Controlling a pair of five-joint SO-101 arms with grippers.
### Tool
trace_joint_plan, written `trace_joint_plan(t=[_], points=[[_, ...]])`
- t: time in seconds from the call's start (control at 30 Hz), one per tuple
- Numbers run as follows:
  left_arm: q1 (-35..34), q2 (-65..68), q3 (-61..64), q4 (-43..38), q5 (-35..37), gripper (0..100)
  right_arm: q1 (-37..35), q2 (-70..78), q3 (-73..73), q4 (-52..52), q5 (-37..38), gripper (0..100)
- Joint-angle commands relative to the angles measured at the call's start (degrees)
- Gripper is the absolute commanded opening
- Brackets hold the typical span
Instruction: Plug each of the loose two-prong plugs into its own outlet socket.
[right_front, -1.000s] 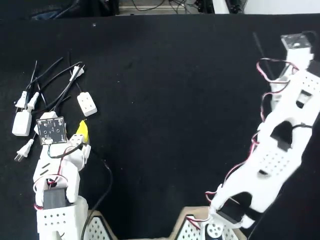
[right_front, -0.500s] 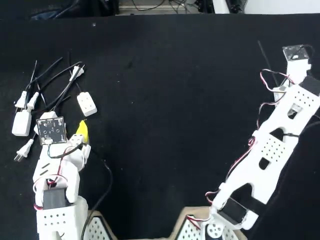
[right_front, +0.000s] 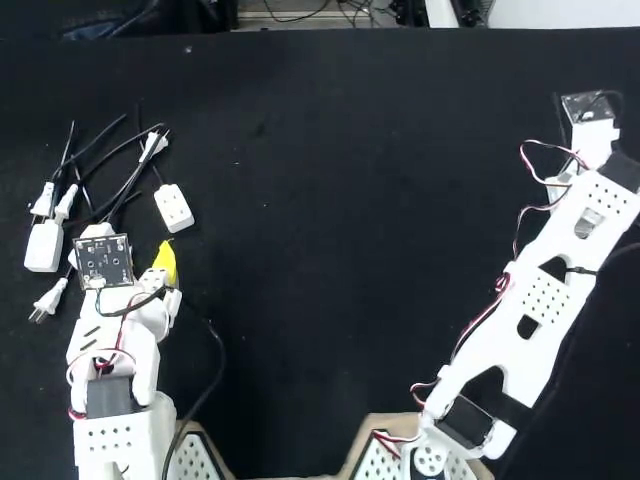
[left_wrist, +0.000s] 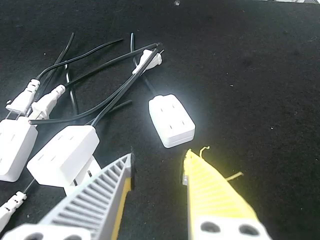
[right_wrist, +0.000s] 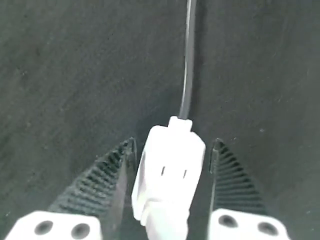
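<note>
My black cloth tabletop (right_front: 350, 200) lies matte and dark before me, with tangled dark cables (right_front: 330, 10) beyond its far edge at twelve o'clock and a bright white surface (right_front: 560, 12) at one o'clock.

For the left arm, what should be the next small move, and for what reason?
Probably ease the open left gripper forward and down to straddle the white outlet block. The block lies free just ahead of it, slots facing up, nothing plugged in, and a loose plug lies just beyond.
</note>
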Motion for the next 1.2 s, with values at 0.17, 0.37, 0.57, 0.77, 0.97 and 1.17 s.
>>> trace_joint_plan(t=[0.17,0.37,0.57,0.77,0.97,1.17], points=[[-0.66,-0.53,1.1,-1.23,0.35,17,-3.52,-7.43,-3.3,-4.92,-8.53,21.5],[-0.66,-0.53,1.1,-1.23,0.35,17,-9.58,-19.03,-3.3,3.08,-8.88,21.5],[-0.66,-0.53,1.1,-1.23,0.35,17,-16.09,-25.1,-3.3,12.92,-15.82,21.5],[-0.66,-0.53,1.1,-1.23,0.35,17,-19.96,-31.08,1.8,15.03,-23.03,21.4],[-0.22,-0.53,1.1,-1.23,0.35,17,-23.56,-51.74,35.38,14.86,-25.58,21.4],[-0.66,-0.44,1.1,-1.85,0.7,17,-34.55,-76.18,76.26,9.14,-25.93,21.5]])
